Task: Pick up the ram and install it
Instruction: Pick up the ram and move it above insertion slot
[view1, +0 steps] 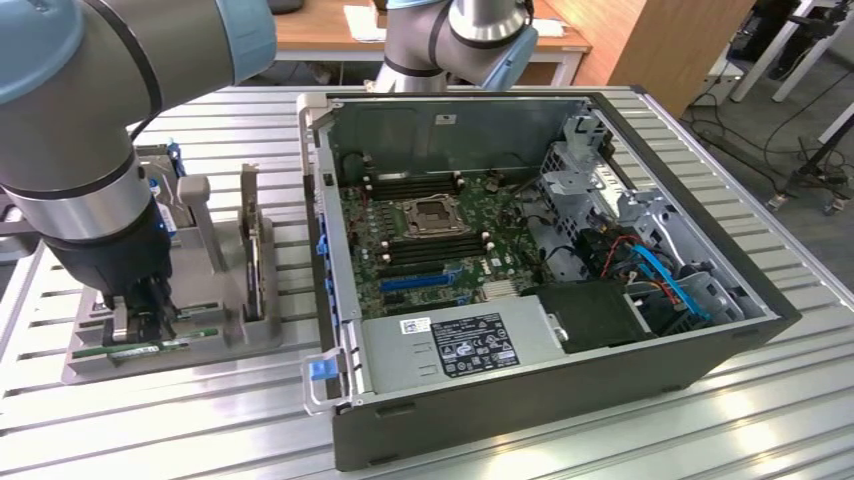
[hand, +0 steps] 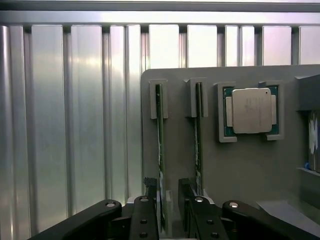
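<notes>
Closely, wrist view: spread gripper (hand: 167, 186) straddles ram (hand: 160, 130); second ram (hand: 198, 130), processor chip (hand: 251, 111) alongside.

Bright, even overhead light; the ribbed metal table (view1: 747, 390) carried soft glare bands along its front edge and blew out nearly white at its far edge in the wrist view. The open computer case (view1: 534, 420) was dimmer inside, shaded by its own walls. The gripper (hand: 168, 187) looked dark and underlit against the grey fixture (hand: 250, 170).
</notes>
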